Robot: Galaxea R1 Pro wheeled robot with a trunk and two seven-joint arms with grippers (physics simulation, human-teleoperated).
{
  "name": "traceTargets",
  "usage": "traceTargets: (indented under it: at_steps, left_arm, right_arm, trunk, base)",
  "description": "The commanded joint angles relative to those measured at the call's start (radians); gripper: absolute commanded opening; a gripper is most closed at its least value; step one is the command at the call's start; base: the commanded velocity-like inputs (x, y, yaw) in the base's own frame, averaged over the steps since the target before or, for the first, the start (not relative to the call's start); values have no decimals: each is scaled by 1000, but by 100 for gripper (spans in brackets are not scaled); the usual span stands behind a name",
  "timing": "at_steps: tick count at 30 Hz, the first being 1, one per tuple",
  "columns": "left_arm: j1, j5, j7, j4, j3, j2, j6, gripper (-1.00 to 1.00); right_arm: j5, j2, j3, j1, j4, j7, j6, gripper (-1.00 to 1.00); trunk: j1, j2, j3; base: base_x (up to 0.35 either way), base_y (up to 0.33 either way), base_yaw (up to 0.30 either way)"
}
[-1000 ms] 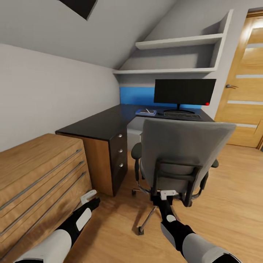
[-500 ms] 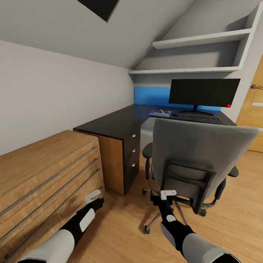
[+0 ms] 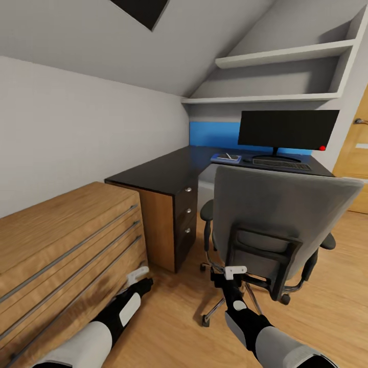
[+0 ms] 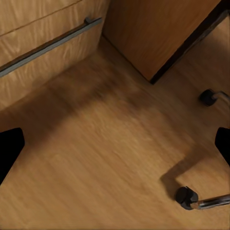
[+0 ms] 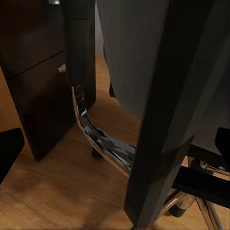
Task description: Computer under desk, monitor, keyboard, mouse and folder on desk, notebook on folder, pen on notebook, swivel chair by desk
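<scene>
Our right claw (image 3: 235, 272), fingers apart and empty, sits just behind the swivel chair (image 3: 278, 214), our left claw (image 3: 138, 274) likewise open, while monitor (image 3: 289, 130), keyboard (image 3: 281, 163) and folder (image 3: 226, 158) already rest on the surface (image 3: 158, 171), so we judge only the chair remains.

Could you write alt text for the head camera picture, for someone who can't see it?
A grey padded swivel chair stands with its back to the camera before a long black L-shaped desk, which carries a wide black monitor, slim keyboard and flat blue folder. A light wooden drawer unit stands left; two black-and-white robot arms reach in below.
</scene>
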Motion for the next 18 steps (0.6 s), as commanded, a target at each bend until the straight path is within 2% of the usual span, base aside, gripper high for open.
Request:
traceTargets:
  at_steps: [1,6,12,18]
  left_arm:
    - [0,-15,9,-2,-8,-1,4,100]
    - [0,-36,8,-1,-8,-2,4,100]
    - [0,-40,7,-1,-8,-2,4,100]
    - [0,-41,6,-1,-8,-2,3,100]
  right_arm:
    - [-9,0,9,-1,1,-5,-4,100]
    - [-9,0,9,-1,1,-5,-4,100]
    - [-9,0,9,-1,1,-5,-4,100]
    - [-9,0,9,-1,2,-4,-4,100]
  trunk:
    - [0,0,-1]
    - [0,0,-1]
    - [0,0,-1]
    - [0,0,-1]
  base:
    - [0,0,0]
    - [-139,0,0]
    - [-304,12,0]
    - [-286,101,0]
